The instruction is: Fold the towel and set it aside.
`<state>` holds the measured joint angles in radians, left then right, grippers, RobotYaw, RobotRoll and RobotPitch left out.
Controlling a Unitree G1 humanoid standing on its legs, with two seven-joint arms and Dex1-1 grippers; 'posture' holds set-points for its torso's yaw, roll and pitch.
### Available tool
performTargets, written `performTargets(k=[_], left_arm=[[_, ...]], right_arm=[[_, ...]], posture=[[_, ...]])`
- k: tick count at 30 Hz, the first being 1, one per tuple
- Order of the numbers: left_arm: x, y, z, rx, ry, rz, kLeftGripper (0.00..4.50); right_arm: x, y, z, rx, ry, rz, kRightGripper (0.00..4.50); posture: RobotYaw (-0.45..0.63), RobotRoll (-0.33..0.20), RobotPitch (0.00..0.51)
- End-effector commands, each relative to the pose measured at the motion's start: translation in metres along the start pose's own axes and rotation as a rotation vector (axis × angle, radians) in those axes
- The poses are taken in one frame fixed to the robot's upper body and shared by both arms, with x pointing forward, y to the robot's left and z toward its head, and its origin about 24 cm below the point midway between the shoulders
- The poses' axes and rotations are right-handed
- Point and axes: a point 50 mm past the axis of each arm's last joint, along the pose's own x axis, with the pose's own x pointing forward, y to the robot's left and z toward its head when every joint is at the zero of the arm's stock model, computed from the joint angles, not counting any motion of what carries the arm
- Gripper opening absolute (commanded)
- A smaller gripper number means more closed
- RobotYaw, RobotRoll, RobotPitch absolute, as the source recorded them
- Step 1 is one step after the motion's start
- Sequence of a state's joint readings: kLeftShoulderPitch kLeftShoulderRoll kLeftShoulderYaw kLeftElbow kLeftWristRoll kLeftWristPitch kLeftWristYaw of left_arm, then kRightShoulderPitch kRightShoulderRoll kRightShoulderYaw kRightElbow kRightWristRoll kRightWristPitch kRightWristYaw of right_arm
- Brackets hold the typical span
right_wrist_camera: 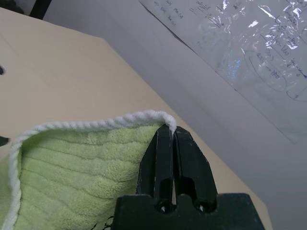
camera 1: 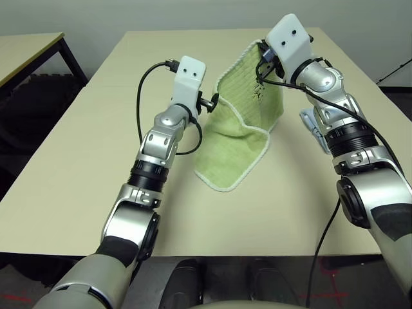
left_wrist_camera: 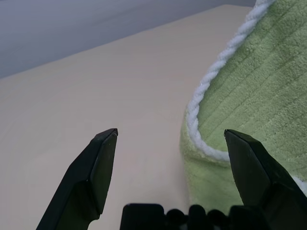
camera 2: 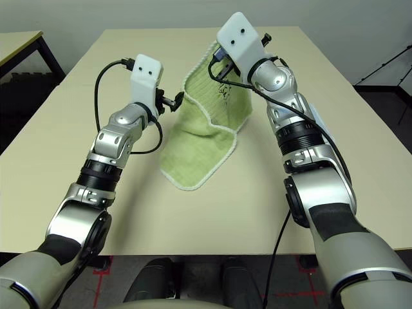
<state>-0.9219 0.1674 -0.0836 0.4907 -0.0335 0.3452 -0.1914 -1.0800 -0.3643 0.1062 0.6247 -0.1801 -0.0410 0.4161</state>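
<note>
Black right end effector (right_wrist_camera: 171,143) was pinched on the towel (camera 1: 248,122) corner, holding it lifted over the tabletop (camera 1: 90,167), lower part draped there. Left end effector (left_wrist_camera: 172,158) gaped wide beside the white edging; best centre that edge before closing.

light green ribbed towel (camera 1: 239,122) with white edging and dark embroidery; beige table (camera 1: 77,167); black fingers (left_wrist_camera: 93,177)
</note>
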Motion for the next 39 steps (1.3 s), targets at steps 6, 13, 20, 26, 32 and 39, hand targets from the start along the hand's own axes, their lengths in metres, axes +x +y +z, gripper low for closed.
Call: performTargets(k=[6,13,20,26,32,39], left_arm=[[0.011,-0.014,0.003,-0.111,-0.029,-0.116,4.5],[0.012,-0.01,0.001,-0.143,-0.026,-0.125,4.5],[0.012,-0.011,-0.007,-0.169,0.007,-0.156,4.5],[0.009,-0.012,-0.032,-0.093,0.115,-0.167,4.5],[0.004,-0.003,-0.047,-0.011,0.168,-0.15,4.5],[-0.007,0.018,-0.061,0.024,0.215,-0.097,4.5]], right_arm=[[-0.004,0.005,0.005,0.045,-0.035,0.037,0.04],[-0.008,0.013,0.014,0.079,-0.084,0.1,0.04],[-0.013,0.014,0.028,0.102,-0.142,0.126,0.04],[-0.015,0.005,0.041,0.11,-0.18,0.109,0.04],[-0.018,-0.008,0.049,0.112,-0.196,0.066,0.04],[-0.023,-0.025,0.056,0.118,-0.208,0.012,0.04]], posture=[[0.08,0.0,0.059],[0.08,0.0,0.079],[0.08,0.0,0.077],[0.07,0.0,0.074],[0.07,0.0,0.069],[0.07,0.0,0.063]])
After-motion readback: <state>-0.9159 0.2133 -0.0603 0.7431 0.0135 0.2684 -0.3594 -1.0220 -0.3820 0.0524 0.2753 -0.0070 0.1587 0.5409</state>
